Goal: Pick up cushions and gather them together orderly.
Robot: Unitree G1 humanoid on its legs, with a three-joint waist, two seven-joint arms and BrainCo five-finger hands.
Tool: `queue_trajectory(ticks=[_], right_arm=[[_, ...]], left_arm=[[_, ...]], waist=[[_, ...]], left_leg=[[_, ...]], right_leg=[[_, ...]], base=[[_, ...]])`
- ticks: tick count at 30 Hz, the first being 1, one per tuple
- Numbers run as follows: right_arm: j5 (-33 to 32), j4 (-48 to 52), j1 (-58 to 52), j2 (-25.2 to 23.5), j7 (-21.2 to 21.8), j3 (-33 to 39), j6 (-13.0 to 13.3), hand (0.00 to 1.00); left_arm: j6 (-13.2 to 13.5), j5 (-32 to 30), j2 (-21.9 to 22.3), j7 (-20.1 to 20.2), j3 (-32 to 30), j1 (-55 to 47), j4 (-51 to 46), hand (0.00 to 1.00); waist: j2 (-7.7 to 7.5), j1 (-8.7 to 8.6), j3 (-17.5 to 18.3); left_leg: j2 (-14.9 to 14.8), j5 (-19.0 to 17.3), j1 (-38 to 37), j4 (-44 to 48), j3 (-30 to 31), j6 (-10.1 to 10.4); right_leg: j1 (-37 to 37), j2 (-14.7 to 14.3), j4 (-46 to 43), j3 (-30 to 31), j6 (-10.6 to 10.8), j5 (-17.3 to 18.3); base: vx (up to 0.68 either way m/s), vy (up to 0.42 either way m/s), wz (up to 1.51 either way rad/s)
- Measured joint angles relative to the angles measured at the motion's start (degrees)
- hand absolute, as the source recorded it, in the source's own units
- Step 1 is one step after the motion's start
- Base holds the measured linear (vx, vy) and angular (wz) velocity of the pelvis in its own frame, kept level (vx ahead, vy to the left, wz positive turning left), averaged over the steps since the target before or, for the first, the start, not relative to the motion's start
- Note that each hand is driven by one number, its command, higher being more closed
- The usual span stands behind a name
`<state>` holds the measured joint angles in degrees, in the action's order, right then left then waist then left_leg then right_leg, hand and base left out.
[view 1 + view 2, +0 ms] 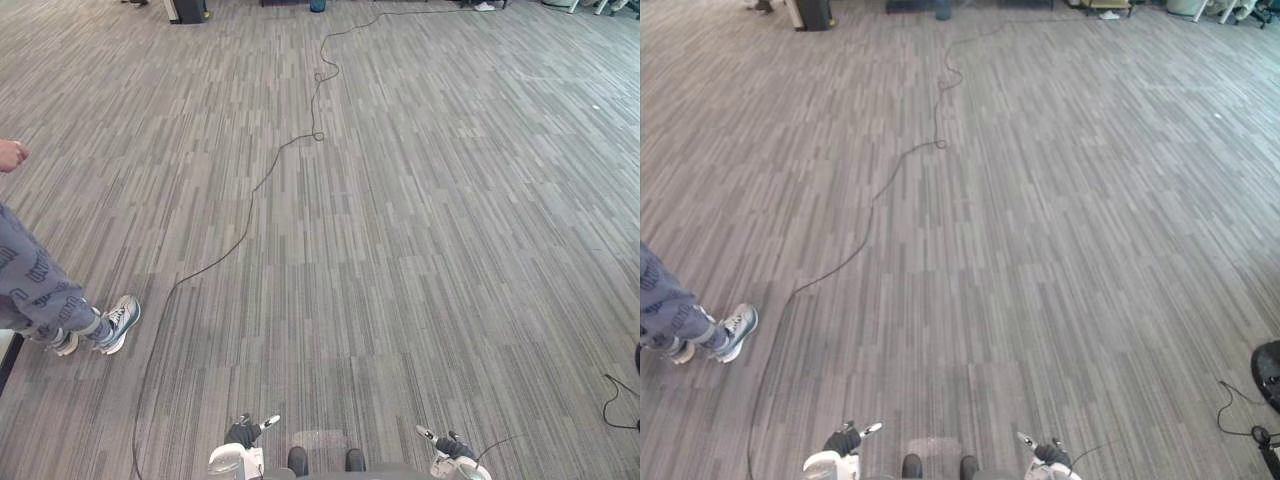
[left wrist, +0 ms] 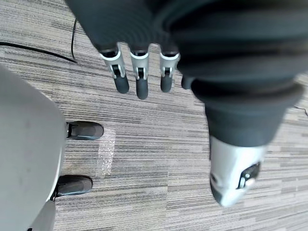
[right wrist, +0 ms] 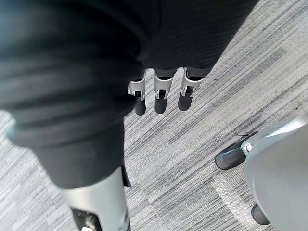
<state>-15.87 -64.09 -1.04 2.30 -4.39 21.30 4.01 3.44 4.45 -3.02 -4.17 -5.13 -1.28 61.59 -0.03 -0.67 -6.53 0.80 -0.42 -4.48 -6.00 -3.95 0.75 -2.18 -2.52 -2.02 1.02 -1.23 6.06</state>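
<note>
The robot is searching: left hand and right hand are hanging empty, fingers straight, over grey striped carpet; next probably means turning to find cushions.

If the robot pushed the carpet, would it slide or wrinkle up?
Probably neither: the carpet lies flat across the whole floor in view, with no loose edge or wrinkle showing. Its striped weave looks rough, so it likely isn't slippery.

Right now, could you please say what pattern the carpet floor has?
The grey carpet floor shows narrow light-and-dark streaks, best in the left eye view.
</note>
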Motion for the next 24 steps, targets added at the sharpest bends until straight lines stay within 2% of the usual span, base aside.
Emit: queue_trajectory(ticks=[7,10,12,13,14,15,16,18,19,21,22,24], right_arm=[[0.00,-0.10,-0.05,0.01,-0.01,0.00,0.00,0.00],[0.02,0.13,-0.19,-0.08,0.00,-0.09,-0.01,0.00],[0.07,0.88,-0.35,-0.61,-0.01,-0.89,-0.01,0.00],[0.14,2.62,-1.08,-0.93,0.01,-1.40,-0.02,0.00],[0.14,3.12,-1.18,-1.04,0.02,-1.61,0.01,0.00],[0.17,4.82,-2.11,-1.24,-0.01,-2.89,0.04,0.00],[0.18,4.94,-2.24,-1.10,-0.03,-4.46,0.08,0.00],[0.19,5.24,-2.25,-0.89,-0.06,-6.31,0.06,0.00],[0.19,5.80,-2.23,-1.00,-0.07,-6.70,0.05,0.00],[0.20,6.76,-1.82,-1.24,-0.05,-6.94,0.06,0.00],[0.21,6.88,-1.36,-1.26,-0.06,-6.98,0.05,0.00],[0.33,6.95,-0.91,-1.56,-0.06,-6.99,0.03,0.00]], left_arm=[[-0.02,0.06,0.09,0.49,0.11,0.02,0.07,0.00],[-0.01,0.20,0.46,0.86,-0.05,0.01,-0.29,0.00],[0.01,0.39,0.45,0.99,-1.21,-0.03,-2.31,0.00],[0.05,0.79,0.90,1.01,-2.94,-0.06,-3.71,0.00],[0.08,0.94,1.07,1.01,-3.34,-0.06,-3.92,0.00],[0.14,1.84,1.83,0.99,-5.24,-0.06,-5.27,0.00],[0.15,2.06,1.85,1.02,-5.35,-0.18,-5.87,0.00],[0.21,2.42,1.80,1.06,-5.27,-0.16,-6.67,0.00],[0.49,2.58,2.15,1.05,-5.11,0.02,-7.08,0.00],[1.16,3.71,2.20,1.04,-5.13,0.11,-7.36,0.00],[1.27,4.21,2.34,1.02,-5.13,0.11,-7.47,0.00],[1.31,4.61,3.06,0.86,-5.22,0.21,-7.89,0.00]], waist=[[0.79,-0.06,-0.53],[1.29,-0.04,-1.13],[0.23,0.24,-2.51],[-0.16,0.73,-3.19],[-0.36,0.72,-3.31],[-0.37,0.74,-3.53],[-0.42,0.75,-3.65],[-0.67,0.70,-3.89],[-0.84,0.82,-3.98],[-0.91,1.13,-4.08],[-0.79,1.13,-4.09],[-0.42,1.65,-3.90]], left_leg=[[-0.21,0.04,-0.01,-0.20,-0.11,0.06],[-0.15,-0.94,0.27,0.31,-0.37,0.94],[0.22,-4.69,2.94,7.71,-1.54,1.52],[-0.25,-8.13,6.05,16.07,-3.54,1.89],[-0.52,-9.07,7.26,18.82,-4.16,1.78],[-2.32,-11.90,12.12,30.69,-7.46,1.89],[-3.94,-13.14,14.78,37.75,-9.82,1.61],[-6.40,-14.98,16.96,43.12,-13.32,1.27],[-7.24,-15.25,17.98,42.33,-14.92,0.93],[-7.10,-14.99,19.72,38.44,-16.35,0.97],[-6.91,-14.11,20.73,35.59,-16.68,1.45],[-6.79,-9.83,22.73,26.48,-16.54,2.92]], right_leg=[[0.23,-0.20,-0.85,0.00,-0.50,0.31],[2.83,-0.02,-6.73,0.03,-0.78,3.79],[4.84,1.35,-12.16,-0.22,-1.06,7.14],[5.31,1.73,-14.47,-0.42,-1.46,8.68],[5.34,1.76,-14.92,-0.59,-1.63,9.09],[4.97,1.80,-16.63,-1.27,-2.23,10.43],[4.00,1.92,-17.25,-1.64,-2.70,11.51],[2.16,2.62,-17.98,-2.34,-2.76,13.45],[1.05,3.42,-17.89,-2.43,-2.16,14.04],[-0.29,5.29,-16.86,-2.14,-1.14,14.78],[-1.07,6.06,-15.62,-1.88,-1.01,14.81],[-2.36,7.37,-12.51,-0.75,0.65,15.23]], base=[[0.00,0.000,0.00],[0.00,0.000,0.00],[-0.01,-0.025,-0.02],[-0.01,-0.053,-0.04],[0.01,-0.064,0.08],[0.07,-0.037,0.17],[0.09,-0.017,0.18],[0.16,0.026,0.22],[0.21,0.051,0.20],[0.27,0.131,0.02],[0.38,0.221,-0.10],[0.39,0.277,-0.30]])
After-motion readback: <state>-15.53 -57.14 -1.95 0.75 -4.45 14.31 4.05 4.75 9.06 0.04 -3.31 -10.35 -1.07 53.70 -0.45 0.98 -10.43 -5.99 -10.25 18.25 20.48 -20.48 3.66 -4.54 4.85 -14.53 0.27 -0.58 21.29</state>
